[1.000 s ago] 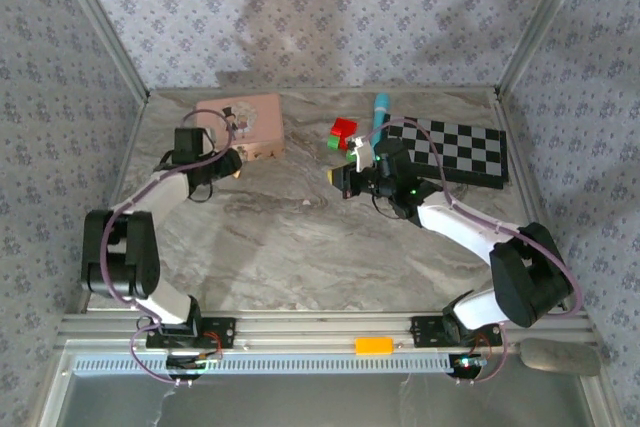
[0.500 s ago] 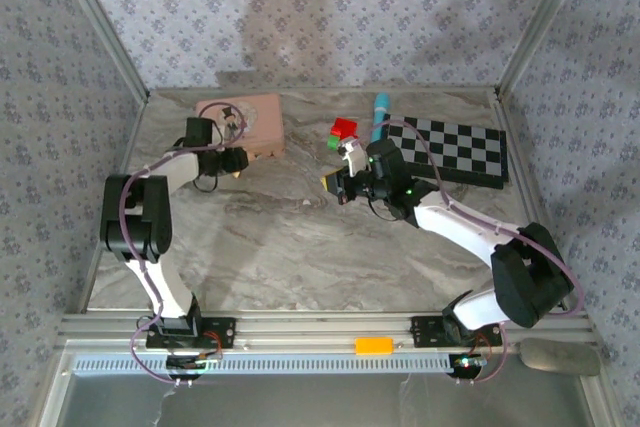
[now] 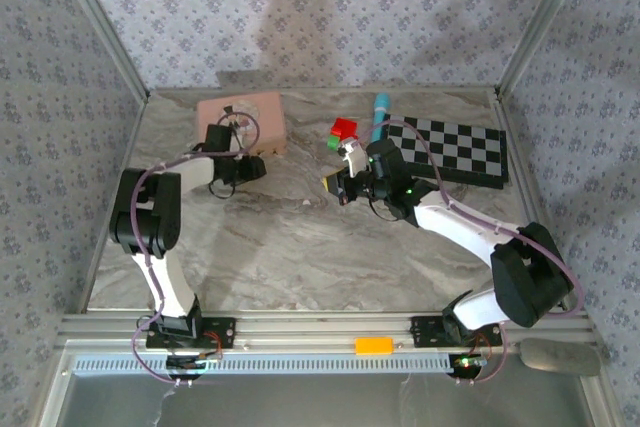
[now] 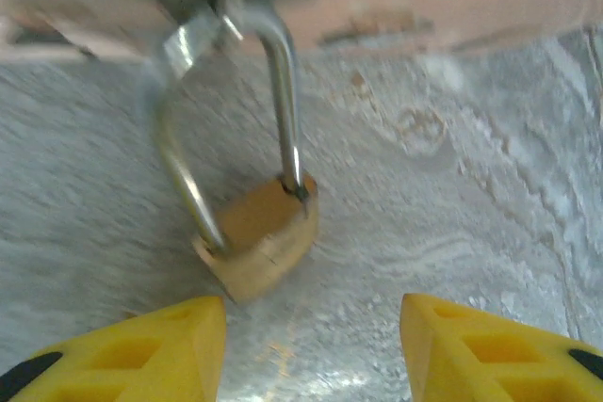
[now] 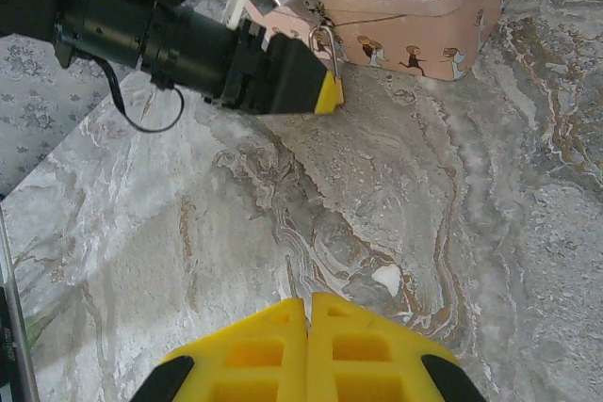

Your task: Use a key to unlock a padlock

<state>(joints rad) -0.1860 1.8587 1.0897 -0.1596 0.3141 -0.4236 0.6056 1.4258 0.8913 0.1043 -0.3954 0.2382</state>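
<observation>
We are looking at a grey marbled surface. Toward its far left a pink box is sitting flat, and a small brass padlock is resting its body on the stone just in front of the box, its shackle rising to the box's front. Near the far middle a red block and a green block are lying side by side, touching. A blue tube is lying just beside them, and a checkerboard is lying flat to its right. Well apart from these, in the open middle, we are seeing a tiny pale sliver.
</observation>
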